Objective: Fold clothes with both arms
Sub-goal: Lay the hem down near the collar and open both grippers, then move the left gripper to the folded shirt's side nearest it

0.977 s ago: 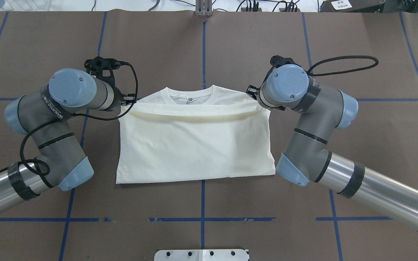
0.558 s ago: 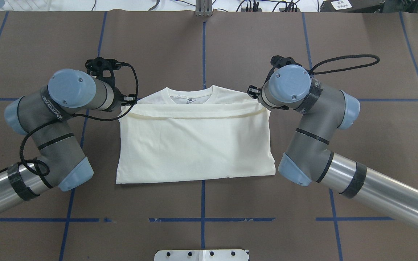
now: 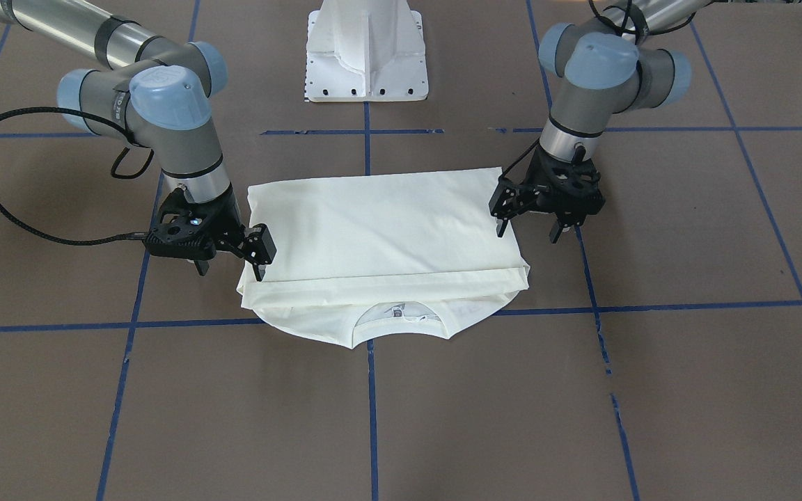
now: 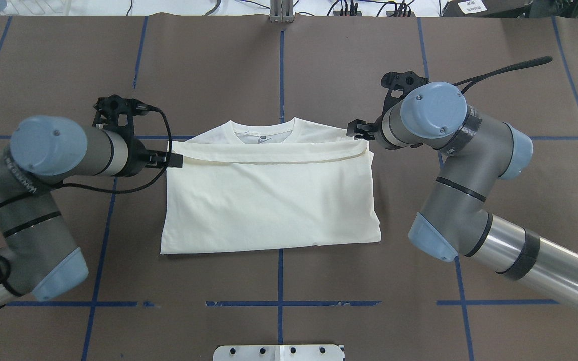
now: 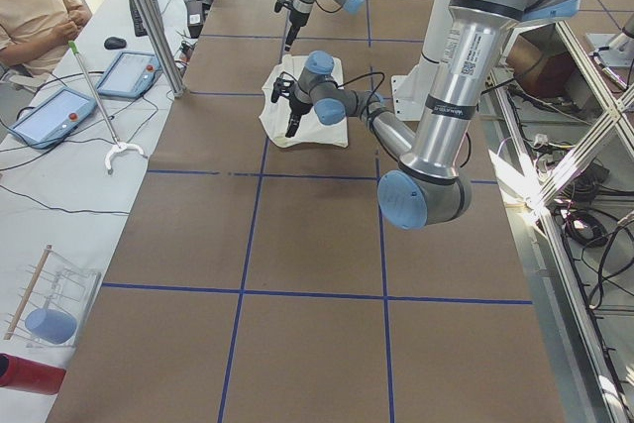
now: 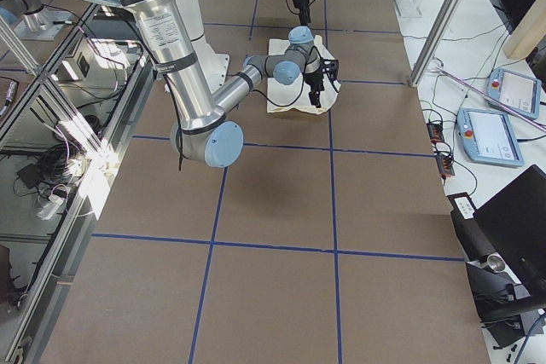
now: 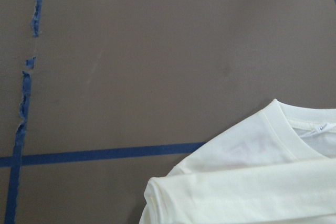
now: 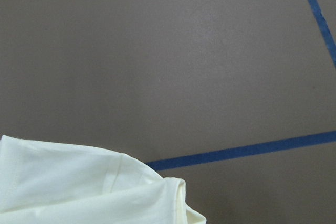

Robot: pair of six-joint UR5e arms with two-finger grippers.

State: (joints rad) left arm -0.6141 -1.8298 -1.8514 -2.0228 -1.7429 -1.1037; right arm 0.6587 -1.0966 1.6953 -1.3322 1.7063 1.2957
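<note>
Beside the left claw (image 3: 528, 235), fingers spread wide, the cream shirt (image 4: 269, 200) lies folded flat on the brown table (image 4: 279, 75), its side edge at the claw's inner finger. Past the shirt's far edge the right claw (image 3: 230, 270) is spread too, inner finger at the cloth. From overhead the wrists mostly hide those fingers; the facing camera shows them plainly. Left wrist camera shows the neckband (image 7: 278, 129) and label close up; the right one, a folded corner (image 8: 176, 198).

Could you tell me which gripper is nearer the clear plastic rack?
Left. The left gripper is on the side of the shirt facing the rack; the right gripper is on its far side.
</note>
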